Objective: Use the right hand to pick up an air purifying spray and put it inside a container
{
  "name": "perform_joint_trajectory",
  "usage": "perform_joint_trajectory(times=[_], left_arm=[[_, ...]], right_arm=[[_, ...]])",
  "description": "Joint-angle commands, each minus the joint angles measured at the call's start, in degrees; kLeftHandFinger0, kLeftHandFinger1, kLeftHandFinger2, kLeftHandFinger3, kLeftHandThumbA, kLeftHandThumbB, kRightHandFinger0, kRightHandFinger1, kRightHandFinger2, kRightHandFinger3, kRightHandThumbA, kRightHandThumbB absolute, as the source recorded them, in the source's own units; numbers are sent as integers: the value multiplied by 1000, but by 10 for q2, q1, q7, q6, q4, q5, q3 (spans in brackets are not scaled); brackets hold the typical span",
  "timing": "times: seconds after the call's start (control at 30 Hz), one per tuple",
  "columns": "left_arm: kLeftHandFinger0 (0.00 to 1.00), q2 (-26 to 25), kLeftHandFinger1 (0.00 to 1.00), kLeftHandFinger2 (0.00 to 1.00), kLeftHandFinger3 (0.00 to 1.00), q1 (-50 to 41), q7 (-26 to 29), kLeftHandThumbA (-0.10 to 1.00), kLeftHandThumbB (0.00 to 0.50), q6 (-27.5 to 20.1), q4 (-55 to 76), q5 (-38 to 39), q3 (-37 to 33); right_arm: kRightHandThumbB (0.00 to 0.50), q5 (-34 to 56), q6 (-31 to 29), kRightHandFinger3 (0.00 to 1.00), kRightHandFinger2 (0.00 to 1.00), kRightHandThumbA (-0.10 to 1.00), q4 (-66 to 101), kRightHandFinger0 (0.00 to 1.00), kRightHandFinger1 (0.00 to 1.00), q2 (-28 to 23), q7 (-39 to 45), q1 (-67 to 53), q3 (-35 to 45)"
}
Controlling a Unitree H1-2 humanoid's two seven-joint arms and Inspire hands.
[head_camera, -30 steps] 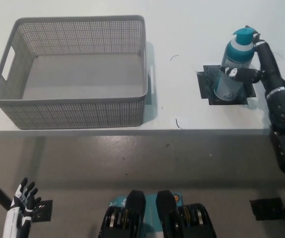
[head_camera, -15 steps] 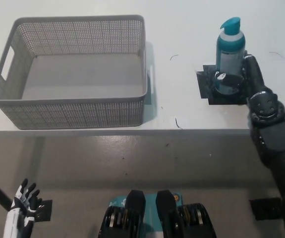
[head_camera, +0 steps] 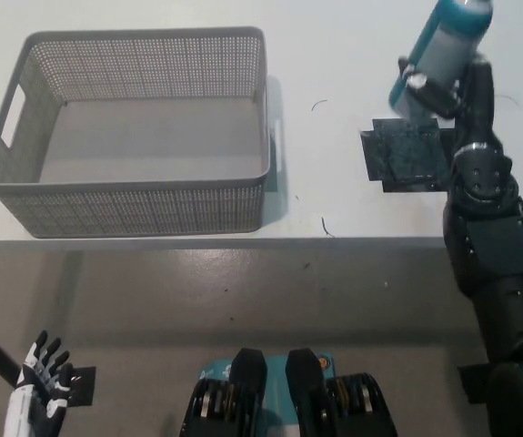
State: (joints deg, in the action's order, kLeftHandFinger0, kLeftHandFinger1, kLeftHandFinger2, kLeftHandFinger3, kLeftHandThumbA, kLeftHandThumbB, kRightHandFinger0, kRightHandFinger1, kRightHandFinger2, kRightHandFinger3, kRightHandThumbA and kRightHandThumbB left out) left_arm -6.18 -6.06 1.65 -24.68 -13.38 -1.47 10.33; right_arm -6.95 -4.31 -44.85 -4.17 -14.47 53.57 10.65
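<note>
Fingers: the right hand (head_camera: 445, 84) has its fingers (head_camera: 417, 80) wrapped around the lower body of the spray bottle (head_camera: 443, 50), holding it firmly.
Change: half a second ago the bottle stood on the black mat (head_camera: 405, 155); now it is lifted clear and tilted, its top cut off by the picture's upper edge.
Meaning: the pick-up looks done; the carry to the container is what remains.
Spray position: in the air above the surface (head_camera: 334, 73), up and right of the mat, well apart from the basket.
Container: grey mesh basket (head_camera: 134, 200) on the left, open.
Other hand: white left hand (head_camera: 45, 369) rests at lower left, fingers spread, holding nothing.
</note>
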Motion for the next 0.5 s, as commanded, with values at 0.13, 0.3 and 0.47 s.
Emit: perform_joint_trajectory(times=[0.13, 0.3, 0.47], left_arm=[[859, -7, 896, 954, 1000, 7, 18, 809, 231, -22, 13, -6, 6], [852, -5, 900, 941, 1000, 7, 16, 771, 237, -22, 14, -1, 5], [860, -6, 905, 953, 1000, 12, 11, 783, 232, -22, 16, -1, 1]], right_arm=[[406, -9, -1, 413, 393, -100, 201, 209, 243, 61, 8, 137, -63], [340, -11, 15, 448, 438, -100, 212, 223, 261, 90, 29, 157, -97], [386, -3, 23, 390, 381, -100, 169, 220, 234, 123, 31, 179, -118]])
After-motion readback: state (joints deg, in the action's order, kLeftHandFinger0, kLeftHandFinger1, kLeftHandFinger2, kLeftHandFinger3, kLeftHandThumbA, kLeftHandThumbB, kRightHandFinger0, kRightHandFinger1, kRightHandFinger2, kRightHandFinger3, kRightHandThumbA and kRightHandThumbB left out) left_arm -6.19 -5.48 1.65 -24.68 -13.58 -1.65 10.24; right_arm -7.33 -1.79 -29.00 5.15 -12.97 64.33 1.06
